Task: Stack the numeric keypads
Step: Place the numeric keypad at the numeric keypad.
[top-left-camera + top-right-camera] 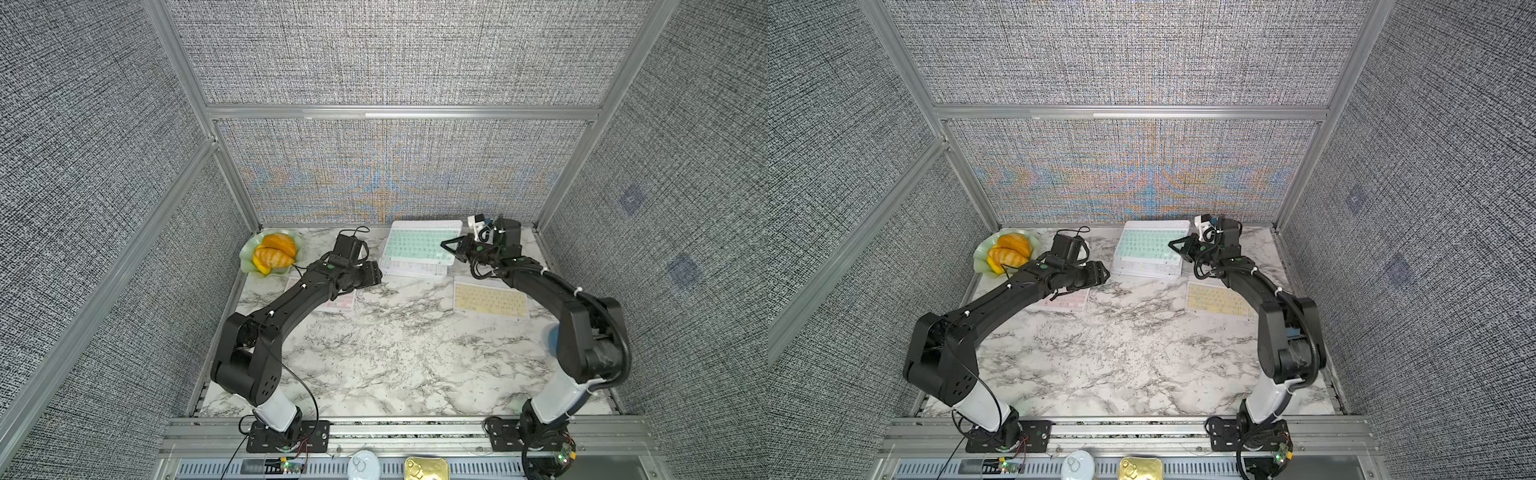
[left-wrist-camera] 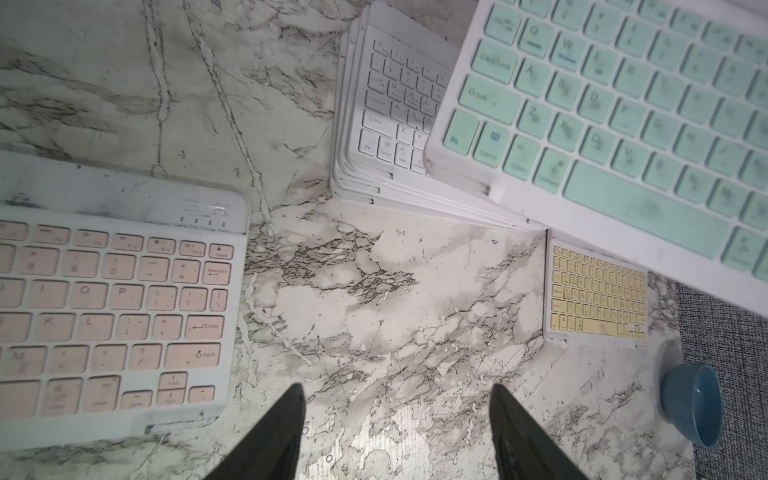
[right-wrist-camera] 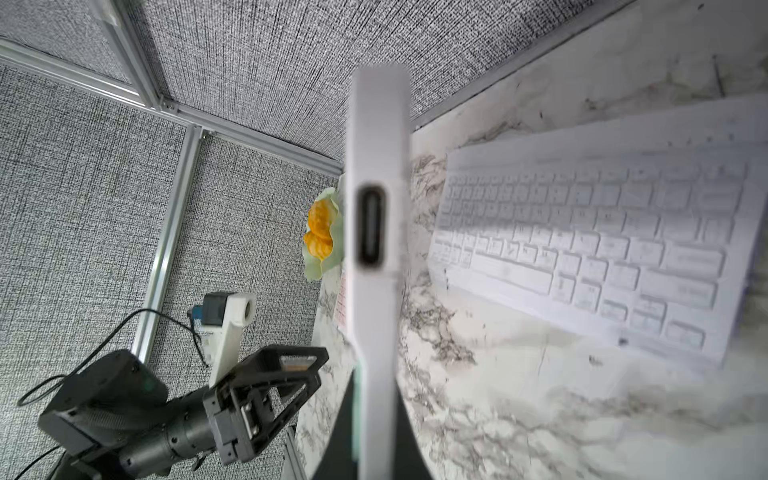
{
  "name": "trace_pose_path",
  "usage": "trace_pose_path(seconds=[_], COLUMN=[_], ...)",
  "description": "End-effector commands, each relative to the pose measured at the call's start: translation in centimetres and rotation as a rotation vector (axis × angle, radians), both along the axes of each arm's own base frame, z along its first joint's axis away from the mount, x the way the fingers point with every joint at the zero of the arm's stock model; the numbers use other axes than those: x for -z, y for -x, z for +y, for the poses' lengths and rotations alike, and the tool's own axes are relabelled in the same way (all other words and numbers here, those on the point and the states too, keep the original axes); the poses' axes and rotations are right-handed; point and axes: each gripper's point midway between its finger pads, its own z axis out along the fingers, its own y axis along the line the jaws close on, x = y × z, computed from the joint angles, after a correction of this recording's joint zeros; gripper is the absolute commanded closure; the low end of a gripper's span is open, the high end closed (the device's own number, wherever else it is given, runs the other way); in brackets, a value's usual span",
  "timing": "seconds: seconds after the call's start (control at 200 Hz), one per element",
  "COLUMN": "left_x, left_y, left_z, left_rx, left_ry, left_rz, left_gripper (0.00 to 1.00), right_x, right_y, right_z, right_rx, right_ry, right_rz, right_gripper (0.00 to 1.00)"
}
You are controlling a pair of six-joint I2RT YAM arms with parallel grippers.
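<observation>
Mint-green keypad [image 1: 417,244], pinched at one edge by the right end effector [image 1: 448,245], hovers over the stack [image 2: 374,137] at the bench's far edge, probably for squaring up. The left end effector [image 2: 397,390] is spread and empty.

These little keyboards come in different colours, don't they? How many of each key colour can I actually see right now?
mint green keypad: 1
white keypad: 1
pink keypad: 1
yellow keypad: 1
Total with keys showing: 4
The stack under the white keypad holds more, but their key colours are hidden.
</observation>
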Motion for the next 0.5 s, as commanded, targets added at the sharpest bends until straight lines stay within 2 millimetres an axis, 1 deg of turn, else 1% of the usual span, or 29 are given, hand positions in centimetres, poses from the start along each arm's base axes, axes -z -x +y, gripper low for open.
trace_pose_path(seconds=[0.0, 0.1, 0.21, 0.35, 0.495], left_x=[0.3, 0.7, 1.3, 2.0, 2.7], left_y=[-0.3, -0.7, -0.9, -1.2, -1.4], left_z=[0.4, 0.9, 1.4, 1.5, 1.3], left_rx=[0.007, 0.001, -0.010, -0.007, 0.012], left_ry=[-0.016, -0.026, -0.039, -0.043, -0.047], left_rz=[0.006, 0.015, 0.027, 0.049, 0.072], left_gripper=[0.29, 0.29, 0.29, 0.29, 0.29], right_x=[-0.7, 0.7, 2.4, 4.2, 5.6], right_y=[-2.0, -4.0, -5.3, -6.2, -6.4], right_z=[0.8, 1.0, 1.1, 1.3, 1.3], right_rx=[-0.074, -0.094, -0.111, -0.123, -0.132], right_ry=[-0.050, -0.068, -0.068, -0.073, -0.076], right_rz=[-0.050, -0.029, 0.009, 0.053, 0.092], right_gripper=[1.00, 1.00, 1.00, 1.00, 1.00])
